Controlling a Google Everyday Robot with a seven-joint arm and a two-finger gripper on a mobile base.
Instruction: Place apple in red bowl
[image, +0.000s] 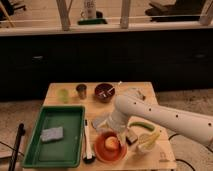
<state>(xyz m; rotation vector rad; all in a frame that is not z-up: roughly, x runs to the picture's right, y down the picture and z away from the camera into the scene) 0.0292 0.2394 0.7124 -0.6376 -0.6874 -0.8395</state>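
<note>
nearest the camera, the red bowl sat at the front of the wooden worktop, and the apple lay inside it, pale yellow-orange against the red. just left of the bowl, a long dark-and-white utensil lay beside the green tray, which held 1 grey-blue sponge. right of the bowl stood a pale yellow cup. a small printed mark on the worktop near it could not be read.

the gripper hung just over the bowl's far right rim, close to the apple. whether it was parted or closed could not be told. the white arm reached in from the right, low over the worktop, and bent downward at its end. a slim green object lay just below it.

along the far edge stood 1 green cup, 1 metal cup and a dark maroon bowl with a white utensil in it. beyond, a white container bore dark writing, illegible.
</note>
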